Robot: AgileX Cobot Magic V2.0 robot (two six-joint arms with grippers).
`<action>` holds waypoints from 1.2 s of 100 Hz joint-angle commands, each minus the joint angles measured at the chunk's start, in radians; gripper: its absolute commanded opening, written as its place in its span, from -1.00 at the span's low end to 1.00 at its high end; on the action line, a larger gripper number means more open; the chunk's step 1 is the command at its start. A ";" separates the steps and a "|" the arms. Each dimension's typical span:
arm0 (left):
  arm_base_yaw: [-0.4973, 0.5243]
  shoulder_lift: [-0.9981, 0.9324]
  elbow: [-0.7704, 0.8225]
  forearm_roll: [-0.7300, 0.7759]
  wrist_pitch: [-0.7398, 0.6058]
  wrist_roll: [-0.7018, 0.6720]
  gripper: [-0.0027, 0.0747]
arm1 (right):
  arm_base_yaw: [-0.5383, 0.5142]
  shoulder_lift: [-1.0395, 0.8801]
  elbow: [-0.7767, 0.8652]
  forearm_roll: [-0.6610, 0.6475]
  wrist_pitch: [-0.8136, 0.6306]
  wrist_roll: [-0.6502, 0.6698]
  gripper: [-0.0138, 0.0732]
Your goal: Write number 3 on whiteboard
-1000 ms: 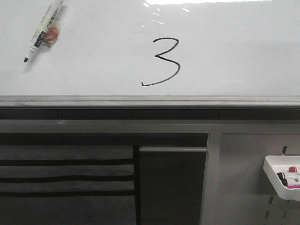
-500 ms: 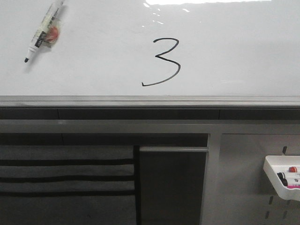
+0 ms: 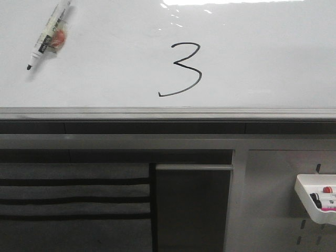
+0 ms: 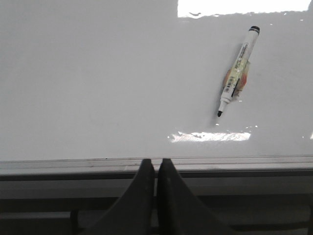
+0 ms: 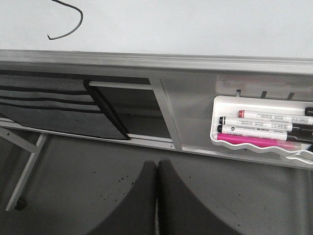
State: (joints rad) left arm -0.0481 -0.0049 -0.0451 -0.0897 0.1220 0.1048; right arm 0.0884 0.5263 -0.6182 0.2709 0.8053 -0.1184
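A thin black number 3 (image 3: 185,68) is drawn in the middle of the glossy whiteboard (image 3: 262,63); its tail also shows in the right wrist view (image 5: 68,24). An uncapped marker (image 3: 48,35) with an orange tag lies on the board at the far left, also in the left wrist view (image 4: 238,71). My left gripper (image 4: 156,161) is shut and empty, below the board's grey frame edge (image 4: 234,164). My right gripper (image 5: 157,164) is shut and empty over the grey floor, away from the board. Neither gripper shows in the front view.
A small white tray of markers (image 3: 317,199) hangs on the grey panel at the lower right, also in the right wrist view (image 5: 264,128). Grey fabric pockets (image 3: 73,194) hang under the board at the left. A metal leg (image 5: 27,171) stands on the floor.
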 commanded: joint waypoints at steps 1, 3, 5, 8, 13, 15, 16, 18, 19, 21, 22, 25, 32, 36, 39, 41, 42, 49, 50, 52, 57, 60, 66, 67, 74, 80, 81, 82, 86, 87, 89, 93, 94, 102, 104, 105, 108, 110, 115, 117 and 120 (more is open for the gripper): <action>-0.023 -0.016 0.031 0.041 -0.194 -0.053 -0.98 | -0.005 0.002 -0.024 0.004 -0.059 0.000 -0.84; -0.026 -0.024 0.050 0.039 -0.225 -0.053 -0.98 | -0.005 0.002 -0.024 0.004 -0.059 0.000 -0.84; -0.032 -0.033 0.060 0.039 -0.243 -0.053 -0.98 | -0.005 0.002 -0.024 0.004 -0.059 0.000 -0.84; -0.038 -0.035 0.052 0.039 -0.202 -0.053 -0.98 | -0.005 0.002 -0.024 0.004 -0.059 0.000 -0.84; -0.042 -0.033 0.053 0.041 -0.208 -0.053 -0.98 | -0.005 0.002 -0.024 0.004 -0.059 0.000 -0.84; -0.042 -0.033 0.054 0.041 -0.211 -0.053 -0.98 | -0.005 0.002 -0.024 0.004 -0.059 0.000 -0.84; -0.042 -0.033 0.054 0.041 -0.208 -0.053 -0.98 | -0.005 0.002 -0.024 0.004 -0.061 0.000 -0.84; -0.042 -0.033 0.054 0.041 -0.203 -0.053 -0.98 | -0.005 0.002 -0.024 0.004 -0.062 0.000 -0.84; -0.042 -0.033 0.054 0.039 -0.203 -0.053 -0.98 | -0.005 0.002 -0.024 0.004 -0.061 0.000 -0.84; -0.042 -0.033 0.054 0.039 -0.203 -0.053 -0.98 | -0.005 0.002 -0.024 0.004 -0.061 0.000 -0.84; -0.042 -0.033 0.054 0.039 -0.203 -0.053 -0.98 | -0.005 0.002 -0.024 0.004 -0.061 0.000 -0.84; -0.042 -0.033 0.054 0.039 -0.203 -0.053 -0.98 | -0.005 0.002 -0.024 0.004 -0.061 0.000 -0.84; -0.036 -0.033 0.054 0.039 -0.203 -0.053 -0.98 | -0.005 0.002 -0.024 0.004 -0.061 0.000 -0.84; -0.036 -0.033 0.054 0.039 -0.203 -0.053 -0.98 | -0.005 0.002 -0.024 0.004 -0.061 0.000 -0.84; -0.036 -0.033 0.054 0.039 -0.203 -0.053 -0.98 | -0.005 0.002 -0.024 0.004 -0.061 0.000 -0.84; -0.036 -0.033 0.054 0.039 -0.203 -0.053 -0.98 | -0.005 0.002 -0.024 0.004 -0.061 0.000 -0.84; -0.036 -0.033 0.054 0.039 -0.203 -0.053 -0.98 | -0.005 0.002 -0.024 0.004 -0.061 0.000 -0.84; -0.036 -0.033 0.054 0.039 -0.203 -0.053 -0.98 | -0.005 0.002 -0.024 0.004 -0.061 0.000 -0.84; -0.036 -0.033 0.054 0.039 -0.203 -0.053 -0.98 | -0.005 0.002 -0.024 0.004 -0.061 0.000 -0.84; -0.036 -0.033 0.054 0.039 -0.203 -0.053 -0.98 | -0.005 0.002 -0.024 0.004 -0.061 0.000 -0.84; -0.036 -0.033 0.054 0.039 -0.203 -0.053 -0.98 | -0.005 0.002 -0.024 0.004 -0.061 0.000 -0.84; -0.036 -0.033 0.054 0.039 -0.203 -0.053 -0.98 | -0.005 0.002 -0.024 0.004 -0.061 0.000 -0.84; -0.036 -0.033 0.054 0.039 -0.203 -0.053 -0.98 | -0.005 0.002 -0.024 0.004 -0.061 0.000 -0.84; -0.036 -0.033 0.054 0.039 -0.203 -0.053 -0.98 | -0.005 0.002 -0.024 0.004 -0.061 0.000 -0.84; -0.036 -0.033 0.054 0.039 -0.203 -0.053 -0.98 | -0.005 0.002 -0.024 0.004 -0.061 0.000 -0.84; -0.036 -0.033 0.054 0.039 -0.203 -0.053 -0.98 | -0.005 0.002 -0.024 0.004 -0.061 0.000 -0.84; -0.036 -0.033 0.054 0.039 -0.203 -0.053 -0.98 | -0.005 0.002 -0.024 0.004 -0.061 0.000 -0.84; -0.036 -0.033 0.054 0.039 -0.203 -0.053 -0.98 | -0.005 0.002 -0.024 0.004 -0.061 0.000 -0.84; -0.036 -0.033 0.054 0.039 -0.203 -0.053 -0.98 | -0.005 0.002 -0.024 0.004 -0.061 0.000 -0.84; -0.036 -0.033 0.054 0.039 -0.203 -0.053 -0.98 | -0.005 0.002 -0.024 0.004 -0.061 0.000 -0.84; -0.036 -0.033 0.054 0.039 -0.203 -0.053 -0.98 | -0.005 0.002 -0.024 0.004 -0.061 0.000 -0.84; -0.036 -0.033 0.054 0.039 -0.203 -0.053 -0.98 | -0.005 0.002 -0.024 0.004 -0.061 0.000 -0.84; -0.036 -0.033 0.054 0.039 -0.203 -0.053 -0.98 | -0.005 0.002 -0.024 0.004 -0.064 0.000 -0.84; -0.036 -0.031 0.054 0.039 -0.203 -0.053 -0.98 | -0.002 -0.069 0.026 0.001 -0.133 -0.002 -0.84; -0.036 -0.031 0.054 0.039 -0.203 -0.053 -0.98 | -0.002 -0.092 0.044 0.001 -0.147 -0.010 -0.84; -0.036 -0.031 0.054 0.039 -0.203 -0.053 -0.98 | -0.002 -0.100 0.050 -0.001 -0.162 -0.014 -0.84; -0.036 -0.031 0.054 0.039 -0.203 -0.053 -0.98 | -0.002 -0.130 0.077 -0.015 -0.202 -0.039 -0.84; -0.036 -0.031 0.054 0.039 -0.203 -0.053 -0.98 | -0.002 -0.154 0.100 -0.020 -0.238 -0.039 -0.84; -0.036 -0.031 0.054 0.039 -0.203 -0.053 -0.98 | -0.004 -0.210 0.158 -0.020 -0.320 -0.039 -0.84; -0.036 -0.031 0.054 0.039 -0.203 -0.053 -0.98 | -0.006 -0.234 0.184 -0.020 -0.353 -0.039 -0.84; -0.036 -0.031 0.054 0.039 -0.203 -0.053 -0.98 | -0.006 -0.267 0.220 -0.020 -0.401 -0.039 -0.84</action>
State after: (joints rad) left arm -0.0813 -0.0049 0.0066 -0.0497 0.0000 0.0628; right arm 0.0884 0.3332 -0.4521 0.2570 0.6062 -0.1393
